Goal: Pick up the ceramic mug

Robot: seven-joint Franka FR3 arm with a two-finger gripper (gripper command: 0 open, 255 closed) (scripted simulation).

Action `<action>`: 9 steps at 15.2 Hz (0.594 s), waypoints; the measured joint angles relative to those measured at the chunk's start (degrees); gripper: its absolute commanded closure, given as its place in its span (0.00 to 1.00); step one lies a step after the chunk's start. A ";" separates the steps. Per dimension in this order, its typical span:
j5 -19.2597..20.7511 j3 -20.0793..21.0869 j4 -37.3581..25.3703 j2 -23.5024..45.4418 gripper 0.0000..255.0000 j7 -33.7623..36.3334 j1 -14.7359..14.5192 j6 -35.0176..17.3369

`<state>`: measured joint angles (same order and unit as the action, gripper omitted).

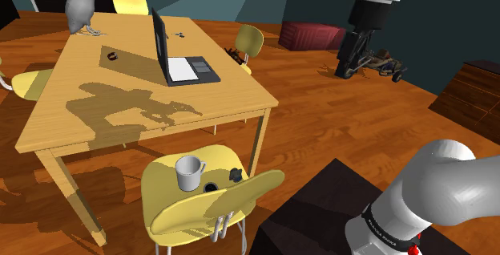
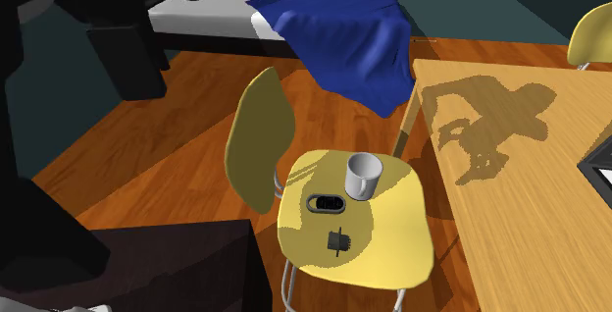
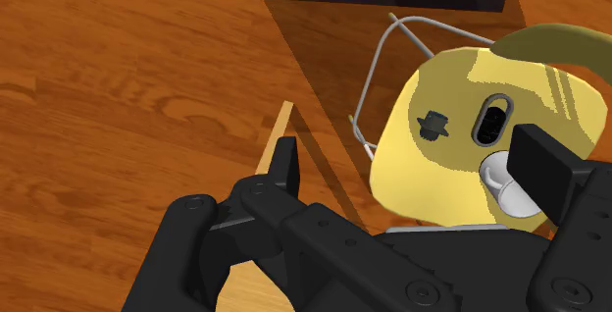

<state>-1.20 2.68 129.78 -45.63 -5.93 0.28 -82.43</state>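
Wood floor [image 1: 320,117] all around, with a light wooden table [image 1: 96,109] at the shoulder view's left carrying an open laptop [image 1: 172,57] and a grey bird figure [image 1: 82,6] at its far end. On the near side of the table sits a yellow chair [image 1: 168,201], and the mug [image 1: 190,172] is on its seat. It looks plain white, stands upright, and is on the part of the seat closest to the table. Also on the seat, near the mug, are a dark oval thing [image 1: 211,188] and a small black bit [image 1: 236,173]. From the wrist cam, the gripper [image 3: 410,158] hangs over the chair with its fingers [image 3: 284,168] spread apart, nothing between them. The mug peeks out from behind one finger, not touched.
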 measured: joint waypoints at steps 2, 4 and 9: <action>-0.21 0.36 0.42 0.29 0.00 0.32 -0.10 -0.70; -1.07 1.83 1.67 1.55 0.00 1.64 -0.50 -3.19; -3.16 5.98 4.51 5.85 0.00 5.31 -1.61 -10.43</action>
<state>-4.36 8.65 134.30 -39.78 -0.63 -1.32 -92.86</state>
